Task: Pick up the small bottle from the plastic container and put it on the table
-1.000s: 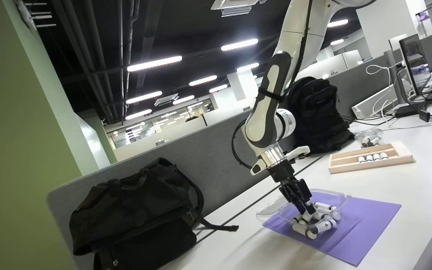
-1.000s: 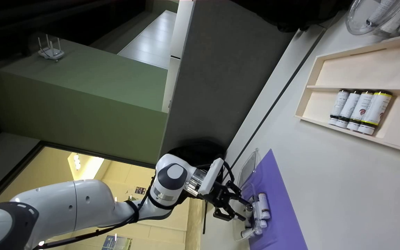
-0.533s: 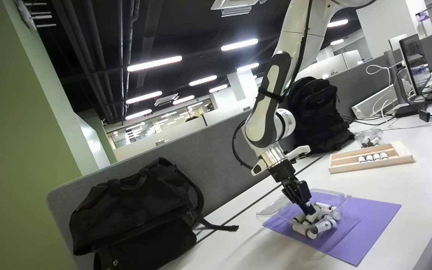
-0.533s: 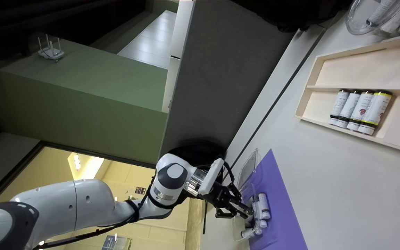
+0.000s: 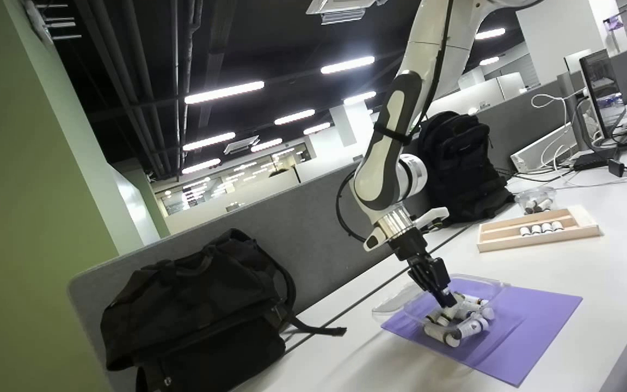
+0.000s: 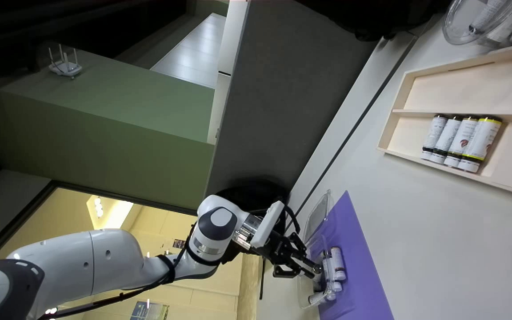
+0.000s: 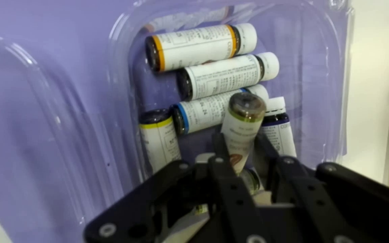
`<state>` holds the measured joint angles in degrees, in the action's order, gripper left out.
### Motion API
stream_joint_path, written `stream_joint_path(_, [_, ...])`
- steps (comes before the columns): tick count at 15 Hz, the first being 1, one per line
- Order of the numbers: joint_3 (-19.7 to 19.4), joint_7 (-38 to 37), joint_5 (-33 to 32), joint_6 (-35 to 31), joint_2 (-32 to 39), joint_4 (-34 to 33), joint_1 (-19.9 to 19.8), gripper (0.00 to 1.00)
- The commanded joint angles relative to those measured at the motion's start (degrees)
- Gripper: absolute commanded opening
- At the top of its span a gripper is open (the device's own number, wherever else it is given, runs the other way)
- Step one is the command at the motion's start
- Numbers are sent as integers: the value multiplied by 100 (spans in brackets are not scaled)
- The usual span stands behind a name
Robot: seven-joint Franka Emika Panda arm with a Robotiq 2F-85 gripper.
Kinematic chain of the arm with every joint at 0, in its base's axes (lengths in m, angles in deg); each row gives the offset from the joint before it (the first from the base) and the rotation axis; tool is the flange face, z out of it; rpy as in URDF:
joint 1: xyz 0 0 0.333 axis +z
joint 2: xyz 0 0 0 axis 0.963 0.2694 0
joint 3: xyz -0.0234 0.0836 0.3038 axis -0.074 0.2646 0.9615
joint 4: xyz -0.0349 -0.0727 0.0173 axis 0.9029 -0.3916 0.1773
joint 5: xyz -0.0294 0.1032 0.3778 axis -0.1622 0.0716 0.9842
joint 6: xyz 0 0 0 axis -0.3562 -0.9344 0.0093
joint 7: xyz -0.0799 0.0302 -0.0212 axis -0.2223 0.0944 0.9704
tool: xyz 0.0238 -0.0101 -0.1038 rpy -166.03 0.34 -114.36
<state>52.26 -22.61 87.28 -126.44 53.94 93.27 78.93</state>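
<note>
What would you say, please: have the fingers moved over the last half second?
Yes, slightly: in an exterior view, the fingers have shifted upward relative to the purple mat.

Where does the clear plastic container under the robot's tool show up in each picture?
In an exterior view: plastic container low, right of centre.
In an exterior view: plastic container near the bottom edge, right of centre.
In the wrist view: plastic container across the middle, partly behind the tool.
Shared landmark: the purple mat, at least partly beneath it in all three.
</note>
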Motion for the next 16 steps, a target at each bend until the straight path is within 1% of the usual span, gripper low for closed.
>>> stream_joint_path(1, [65, -161, 41, 116, -600, 271, -78, 6])
stream_joint_path(5, [59, -112, 165, 74, -1257, 645, -144, 6])
stream_joint_path(9, [-97, -100, 401, -247, -1930, 1319, -353, 6])
stream_joint_path(11, [-218, -65, 617, -609, -2276, 1811, -531, 6])
stream_joint_path(13, [-361, -15, 932, -1301, -2472, 2305, -746, 6])
stream_joint_path(16, [-439, 427, 1766, -2301, -2571, 2936, -1151, 6])
